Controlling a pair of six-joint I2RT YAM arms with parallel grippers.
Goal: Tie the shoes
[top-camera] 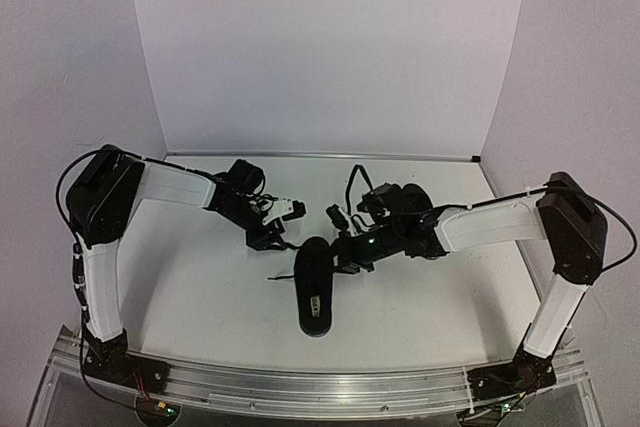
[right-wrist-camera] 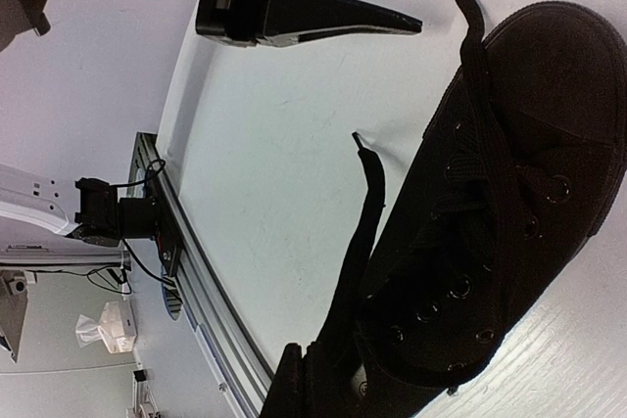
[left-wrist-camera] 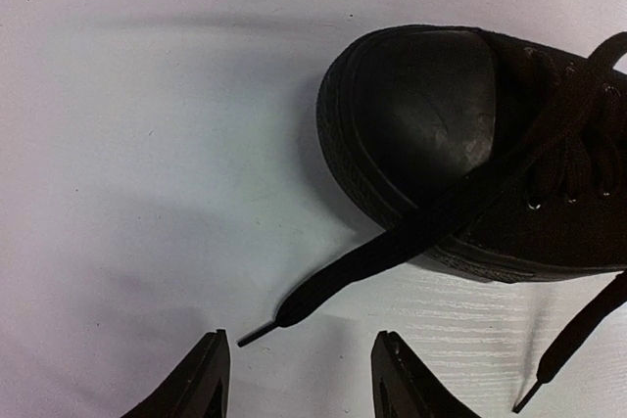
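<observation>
One black shoe point(top-camera: 314, 292) lies mid-table with its toe toward the far wall; no second shoe is in view. In the left wrist view its toe cap point(left-wrist-camera: 431, 115) is ahead. One lace point(left-wrist-camera: 392, 242) trails off the toe, and its tip lies just ahead of and between the fingers of my open left gripper point(left-wrist-camera: 304, 379), not touching them. That gripper point(top-camera: 283, 237) sits left of the toe. My right gripper point(top-camera: 347, 252) is at the shoe's right side. In its wrist view the right gripper point(right-wrist-camera: 318, 379) is shut next to a lace point(right-wrist-camera: 362, 232) beside the shoe point(right-wrist-camera: 509, 193).
A second loose lace end point(left-wrist-camera: 568, 340) lies on the table on the near side of the left gripper. An aluminium rail point(top-camera: 320, 387) runs along the table's near edge. White walls close in the back and both sides.
</observation>
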